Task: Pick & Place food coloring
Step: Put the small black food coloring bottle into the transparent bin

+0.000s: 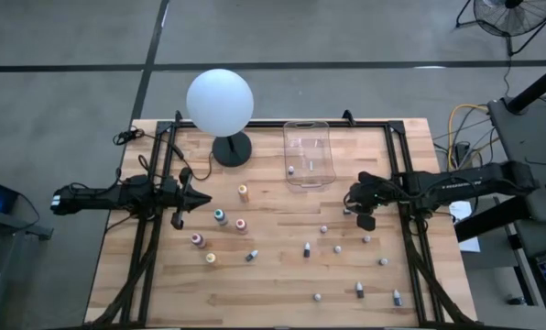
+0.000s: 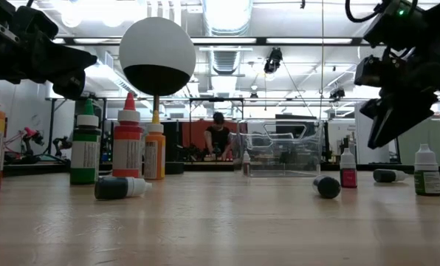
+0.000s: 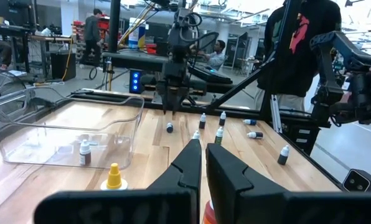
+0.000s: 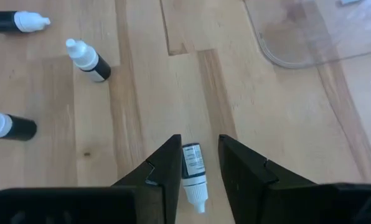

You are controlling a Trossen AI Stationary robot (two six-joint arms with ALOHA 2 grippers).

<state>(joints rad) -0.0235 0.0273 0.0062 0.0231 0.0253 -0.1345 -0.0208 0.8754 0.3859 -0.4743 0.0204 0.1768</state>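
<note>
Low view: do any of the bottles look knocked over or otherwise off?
Yes. A dark bottle lies on its side beside the upright red bottle, and another lies tipped near the bin. The right wrist view shows more lying flat, one between the open right gripper fingers. No spill shows.

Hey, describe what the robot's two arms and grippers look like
Both arms are dark, nearly black, slim and jointed, with black cables trailing alongside. The left gripper and right gripper each end in two matte black, wedge-shaped fingers tapering to blunt tips. No markings are visible on them.
</note>
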